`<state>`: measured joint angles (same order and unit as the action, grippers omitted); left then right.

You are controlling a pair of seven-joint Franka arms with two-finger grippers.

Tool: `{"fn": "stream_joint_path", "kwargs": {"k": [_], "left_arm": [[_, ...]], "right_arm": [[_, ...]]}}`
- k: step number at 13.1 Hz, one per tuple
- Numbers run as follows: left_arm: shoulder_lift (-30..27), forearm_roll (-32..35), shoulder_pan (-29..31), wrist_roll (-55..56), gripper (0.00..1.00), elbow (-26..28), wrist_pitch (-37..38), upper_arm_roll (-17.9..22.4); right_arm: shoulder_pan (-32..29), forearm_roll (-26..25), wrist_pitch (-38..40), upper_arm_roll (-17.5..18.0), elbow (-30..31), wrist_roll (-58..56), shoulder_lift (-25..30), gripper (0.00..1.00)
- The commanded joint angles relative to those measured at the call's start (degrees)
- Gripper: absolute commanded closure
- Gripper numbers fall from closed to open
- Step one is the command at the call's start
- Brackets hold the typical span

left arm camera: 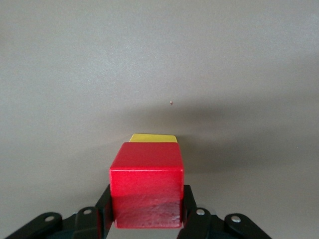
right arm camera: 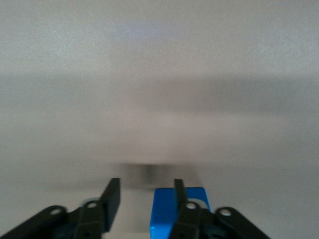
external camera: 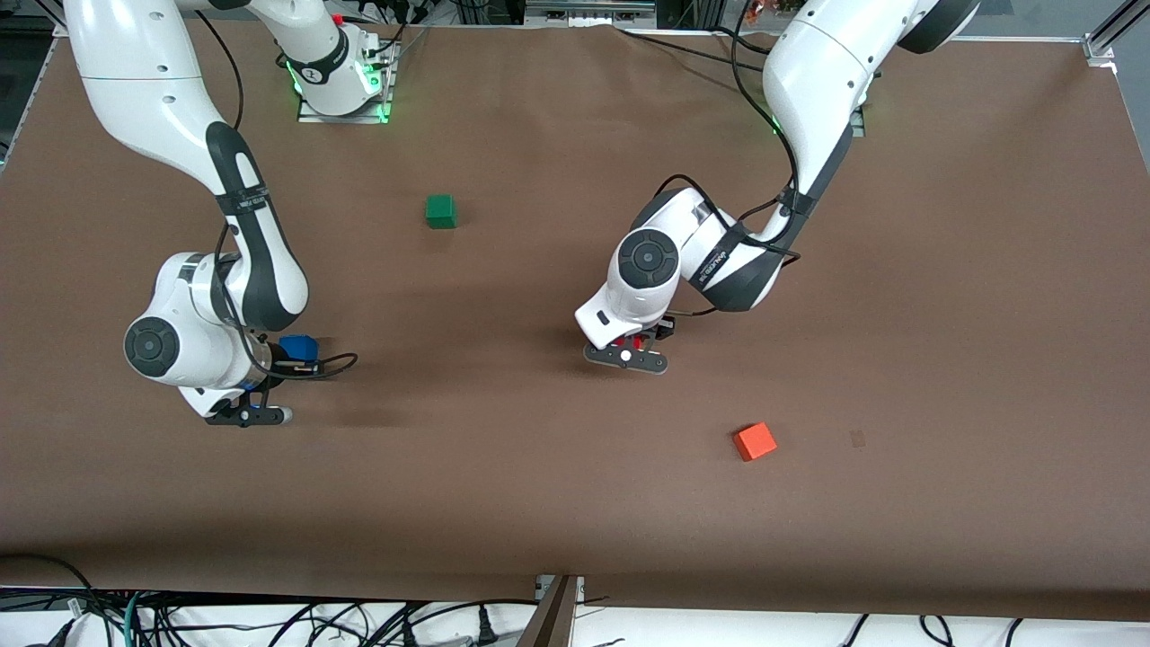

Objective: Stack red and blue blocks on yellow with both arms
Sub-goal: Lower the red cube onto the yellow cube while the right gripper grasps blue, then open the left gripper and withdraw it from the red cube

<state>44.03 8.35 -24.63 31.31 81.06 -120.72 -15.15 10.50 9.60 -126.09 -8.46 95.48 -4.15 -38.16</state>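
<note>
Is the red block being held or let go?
Held. The left tool has both fingers pressed on the red block's sides, over the yellow block.

We look out along our right gripper, whose two black fingers stand apart with bare table showing in the gap between them. The blue block is not squarely between them: one finger crosses in front of it, so part of the block shows inside the gap and part outside that finger. We cannot tell whether that finger touches the block; the other finger stands clear of it. A soft band of shadow lies across the pale table ahead of the fingers.
</note>
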Motion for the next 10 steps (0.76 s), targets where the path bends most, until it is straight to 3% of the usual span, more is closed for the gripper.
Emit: {"fn": "stream_joint_path", "kwargs": {"k": [1, 2, 3, 6, 8, 10], "left_arm": [[0.9, 2.1, -0.8, 0.9, 0.98, -1.9, 0.8, 0.5], [0.9, 2.8, -0.8, 0.9, 0.73, -1.9, 0.8, 0.5], [0.8, 2.6, -0.5, 0.9, 0.01, -2.0, 0.9, 0.4], [-0.5, 1.9, 0.1, 1.0, 0.0, -4.7, 3.5, 0.4], [-0.4, 1.8, 0.4, 1.0, 0.0, -11.2, 12.4, 0.4], [-1.2, 1.9, 2.2, 1.0, 0.0, -17.0, 19.9, 0.4]], "right_arm": [[-0.7, 0.8, 3.4, 0.1, 0.2, -3.5, 2.3, 0.18], [-0.7, 0.8, 4.7, 0.0, 0.4, -3.3, 2.3, 0.17], [-1.1, 0.9, 4.9, 0.1, 1.1, -3.8, 2.2, 0.16], [-2.0, 0.9, 4.0, 0.1, 3.8, -7.0, 2.0, 0.16], [-2.6, 1.0, 4.0, 0.1, 3.9, -7.1, 1.7, 0.17], [-2.6, 1.0, 4.0, 0.1, 4.3, -7.1, 1.6, 0.28]]}}
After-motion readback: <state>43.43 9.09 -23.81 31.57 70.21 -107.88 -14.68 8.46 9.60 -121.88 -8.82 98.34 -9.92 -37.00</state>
